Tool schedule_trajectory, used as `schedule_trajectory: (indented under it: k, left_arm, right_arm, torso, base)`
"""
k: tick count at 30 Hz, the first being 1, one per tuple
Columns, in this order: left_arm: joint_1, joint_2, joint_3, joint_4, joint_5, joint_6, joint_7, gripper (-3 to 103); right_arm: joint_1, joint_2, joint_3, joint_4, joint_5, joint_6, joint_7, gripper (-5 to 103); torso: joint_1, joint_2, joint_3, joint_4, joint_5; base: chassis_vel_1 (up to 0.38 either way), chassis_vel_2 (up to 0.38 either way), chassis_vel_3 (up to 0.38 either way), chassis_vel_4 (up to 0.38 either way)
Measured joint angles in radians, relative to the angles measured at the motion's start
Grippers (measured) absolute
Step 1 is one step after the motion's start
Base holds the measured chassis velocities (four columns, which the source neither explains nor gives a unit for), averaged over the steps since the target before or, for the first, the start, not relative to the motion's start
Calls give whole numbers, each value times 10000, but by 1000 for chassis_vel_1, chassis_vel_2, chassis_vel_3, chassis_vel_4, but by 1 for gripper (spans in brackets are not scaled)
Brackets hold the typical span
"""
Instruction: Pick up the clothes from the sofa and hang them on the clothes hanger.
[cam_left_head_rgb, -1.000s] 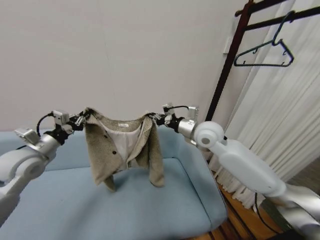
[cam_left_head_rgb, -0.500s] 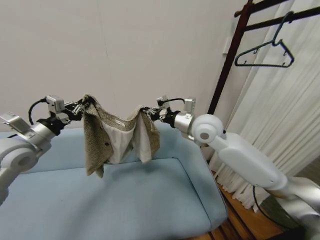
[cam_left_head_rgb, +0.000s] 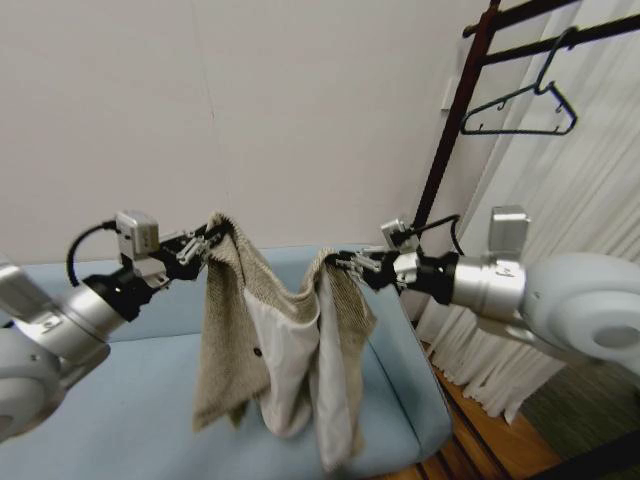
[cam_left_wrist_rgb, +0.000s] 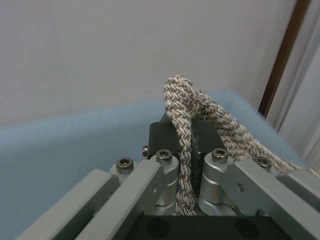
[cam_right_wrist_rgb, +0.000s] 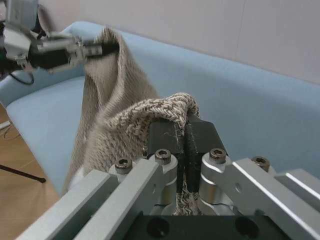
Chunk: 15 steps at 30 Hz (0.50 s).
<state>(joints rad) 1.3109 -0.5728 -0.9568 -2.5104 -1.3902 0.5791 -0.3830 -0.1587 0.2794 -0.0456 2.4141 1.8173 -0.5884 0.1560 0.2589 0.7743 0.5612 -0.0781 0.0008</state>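
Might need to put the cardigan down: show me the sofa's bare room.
Free: sofa seat below the left gripper, left of the hanging cardigan. Crowded: the middle, where the cardigan drapes across to the right gripper.

Rack top cut off at upper edge; sofa middle hidden behind hanging cardigan.
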Motion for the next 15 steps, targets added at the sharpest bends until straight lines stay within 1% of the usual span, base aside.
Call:
schedule_trajectory:
  k: [2, 3, 4, 5, 6, 7, 8, 9, 10, 11, 12, 13, 14, 15]
  left_arm:
    - [357, -430, 651, 14, 147, 508, -401, 4]
    - [322, -528, 1173, 48, 222, 607, -523, 4]
    - [198, -589, 1680, 214, 360, 641, -541, 4]
    - [198, -589, 1680, 214, 360, 641, -541, 4]
    - [-124, -664, 2591, 750, 820, 589, -455, 4]
    - [-430, -762, 3429, 1475, 1399, 396, -193, 4]
    - [-625, -1005, 4183, 2394, 2343, 81, 90, 4]
    - [-645, -1241, 4507, 2889, 2990, -164, 327, 4]
    - [-645, -1241, 4507, 2889, 2990, -164, 327, 4]
    - [-697, -1569, 4874, 3526, 3690, -483, 459, 4]
    - [-1007, -1960, 5601, 4362, 4360, -821, 457, 4]
    - [-1407, -2261, 6263, 5031, 4816, -1067, 500, 4]
    - [-1407, -2261, 6263, 5031, 4816, -1067, 500, 4]
    - [-2115, -2600, 6990, 5837, 5339, -1353, 482, 4]
  right_arm:
    - [-535, 601, -485, -447, -1241, -127, -22, 1]
    - [-823, 944, -810, -820, -1976, -129, -31, 1]
    - [-1035, 1246, -1128, -1166, -2527, -87, -54, 1]
    - [-1035, 1246, -1128, -1166, -2527, -87, -54, 1]
    - [-1323, 1723, -1630, -1741, -3408, 14, -121, 1]
    - [-1475, 2129, -2061, -2222, -4171, 128, -275, 1]
    - [-1458, 2626, -2726, -2989, -5242, 326, -599, 1]
    - [-1309, 3066, -3336, -3589, -6067, 552, -904, 1]
    - [-1309, 3066, -3336, -3589, -6067, 552, -904, 1]
    - [-937, 3764, -4334, -4525, -7186, 1103, -1466, 1]
    - [-644, 4263, -4975, -5294, -8104, 1580, -1955, 1]
    - [-472, 4560, -5317, -5908, -8644, 1917, -2190, 1]
    - [-472, 4560, -5317, -5908, -8644, 1917, -2190, 1]
    - [-325, 4894, -5595, -6553, -9055, 2213, -2311, 1]
  torso:
    - [2, -2, 1, 12, 4]
    - [1, -3, 2, 13, 4]
    - [1, -2, 2, 14, 6]
    - [1, -2, 2, 14, 6]
    - [2, -2, 2, 13, 17]
    - [3, -3, 2, 0, 20]
    - [5, -4, 3, -15, 6]
    - [7, -5, 4, -16, -5]
    - [7, -5, 4, -16, -5]
    - [8, -8, 6, 0, 9]
    - [12, -10, 8, 17, 27]
    - [9, -9, 8, 21, 6]
    - [9, -9, 8, 21, 6]
    - [8, -8, 6, 24, -29]
  base:
    - [0, 0, 0, 0]
    - [0, 0, 0, 0]
    - [0, 0, 0, 0]
    - [0, 0, 0, 0]
    - [0, 0, 0, 0]
    - [0, 0, 0, 0]
    - [0, 0, 0, 0]
    - [0, 0, 0, 0]
    - [0, 0, 0, 0]
    - [0, 0, 0, 0]
    - [0, 0, 0, 0]
    - [38, 38, 52, 39]
    - [38, 38, 52, 39]
    - [37, 46, 52, 35]
